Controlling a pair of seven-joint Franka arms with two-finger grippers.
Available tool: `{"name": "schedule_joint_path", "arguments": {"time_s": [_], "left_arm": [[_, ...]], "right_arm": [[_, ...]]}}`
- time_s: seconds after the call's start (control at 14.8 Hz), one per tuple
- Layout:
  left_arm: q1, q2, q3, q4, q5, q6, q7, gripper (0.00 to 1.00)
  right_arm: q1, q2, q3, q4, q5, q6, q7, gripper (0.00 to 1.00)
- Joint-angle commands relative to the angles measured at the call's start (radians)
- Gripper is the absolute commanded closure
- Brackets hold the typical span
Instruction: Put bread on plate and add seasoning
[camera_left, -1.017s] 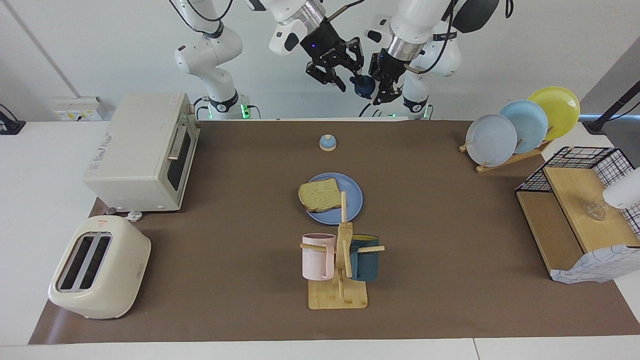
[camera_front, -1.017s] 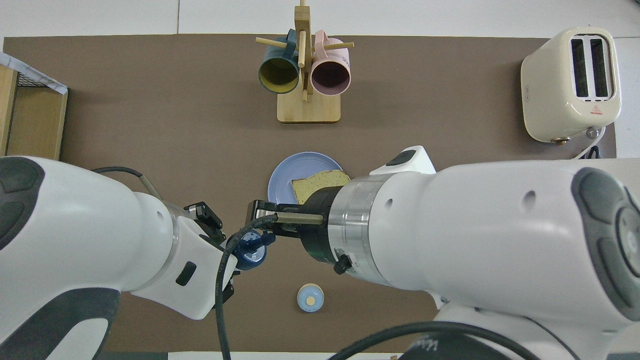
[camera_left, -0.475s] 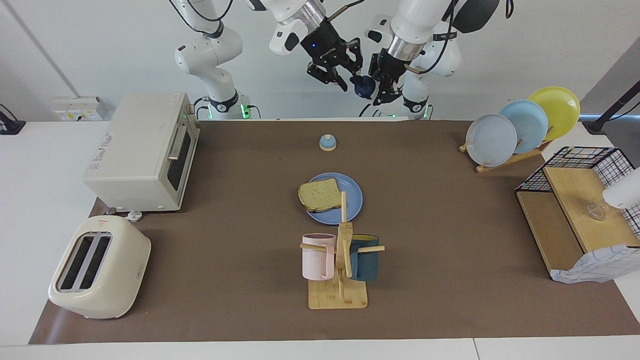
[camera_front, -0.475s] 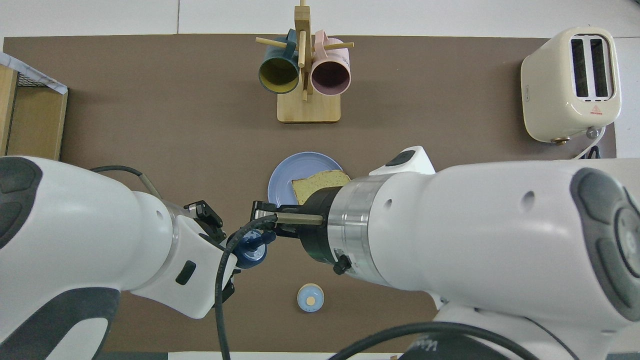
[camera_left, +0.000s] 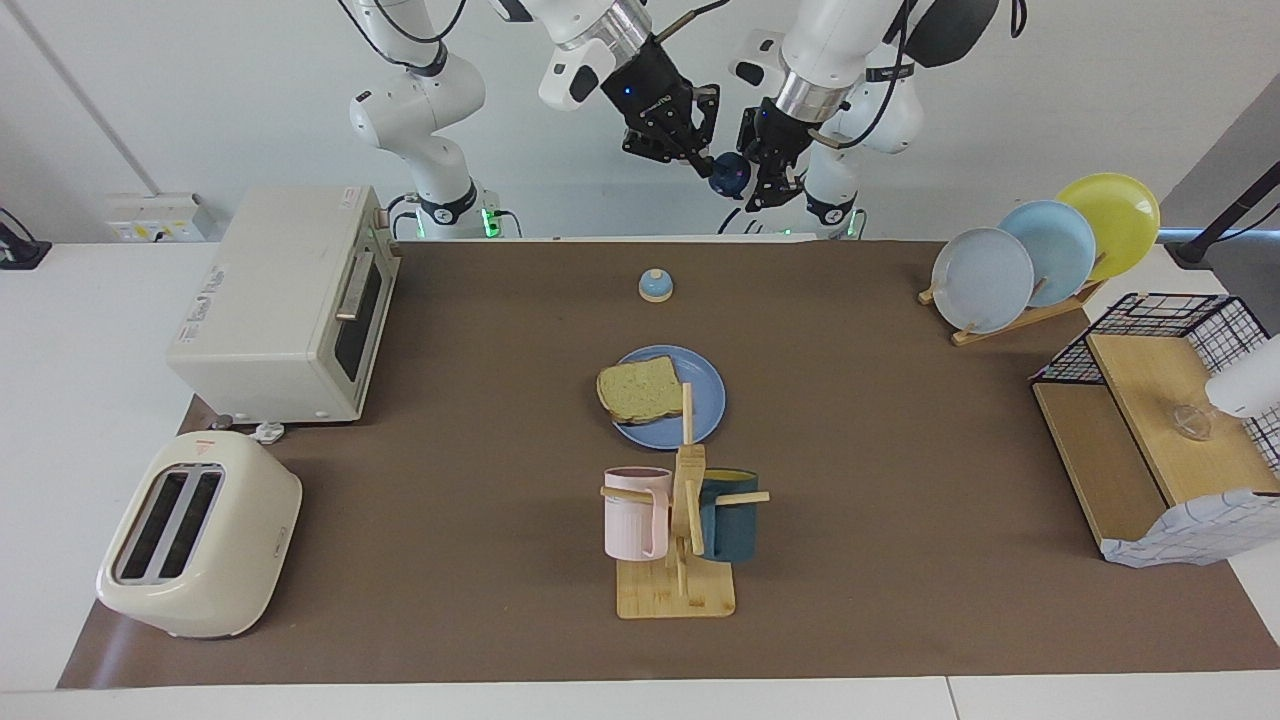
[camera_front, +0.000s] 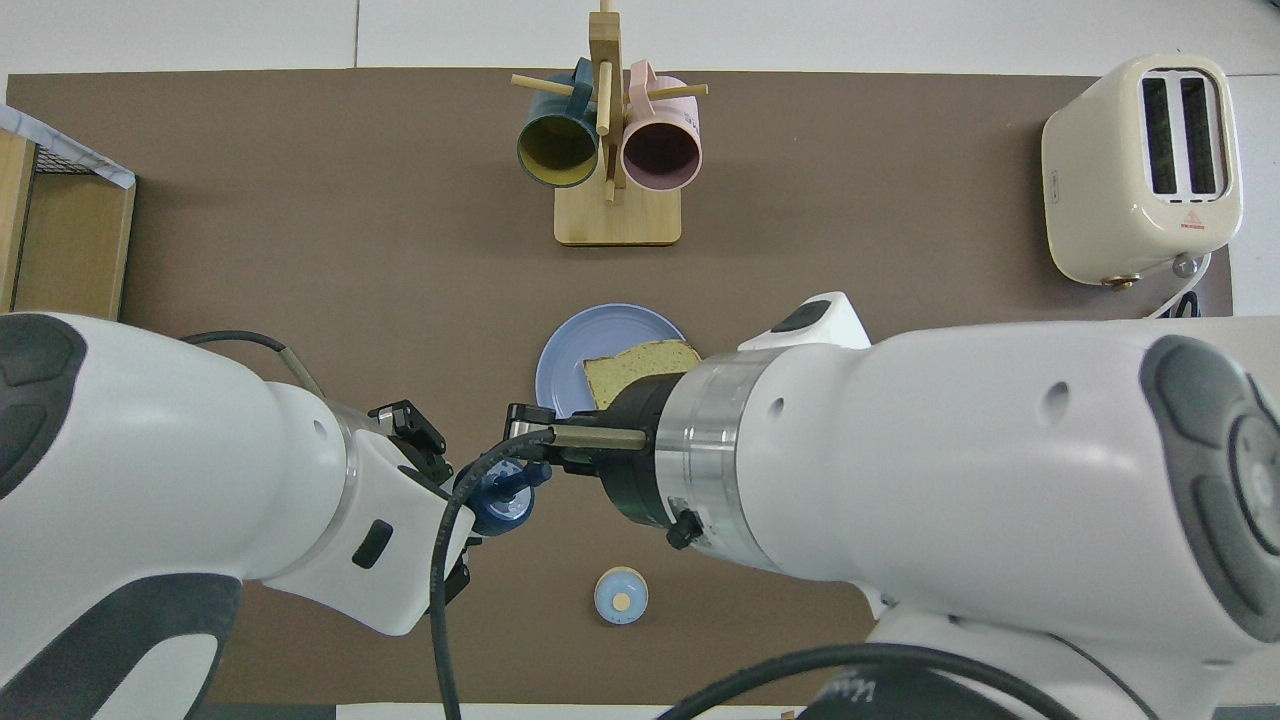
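Note:
The bread (camera_left: 640, 390) (camera_front: 630, 368) lies on the blue plate (camera_left: 703, 408) (camera_front: 575, 350) at mid-table, overhanging its rim toward the right arm's end. The seasoning (camera_left: 728, 176) (camera_front: 500, 503) is held high over the robots' edge of the mat. Only its dark blue cap shows. My left gripper (camera_left: 757, 176) (camera_front: 445, 482) is shut on its body. My right gripper (camera_left: 704, 160) (camera_front: 525, 472) meets it from the side, its fingertips closed on the cap's loop.
A small blue-and-tan bell (camera_left: 655, 286) (camera_front: 620, 595) sits below the grippers. A mug tree (camera_left: 680, 520) stands just past the plate. Toaster oven (camera_left: 285, 300) and toaster (camera_left: 195, 535) fill the right arm's end; a plate rack (camera_left: 1040, 250) and wire shelf (camera_left: 1160, 420) the left arm's end.
My right gripper has stayed at the seasoning's cap and shut on it. The left gripper still holds the bottle in nearly the same spot.

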Motion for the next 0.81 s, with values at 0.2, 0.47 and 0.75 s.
{"name": "schedule_joint_path", "arguments": {"time_s": [0.2,0.47,0.75], "left_arm": [[0.003,-0.039,-0.002,-0.041,-0.001,0.027,-0.007,0.68],[0.003,-0.037,-0.002,-0.041,-0.001,0.027,-0.03,0.7],[0.003,-0.037,-0.002,-0.041,-0.001,0.032,-0.037,0.7]], "right_arm": [[-0.039,0.012,-0.008,0.019,-0.01,-0.016,-0.005,1.0],[-0.035,0.012,-0.009,0.019,-0.008,-0.01,-0.008,1.0],[-0.021,0.006,0.0,0.007,-0.011,0.004,0.04,0.52]]}}
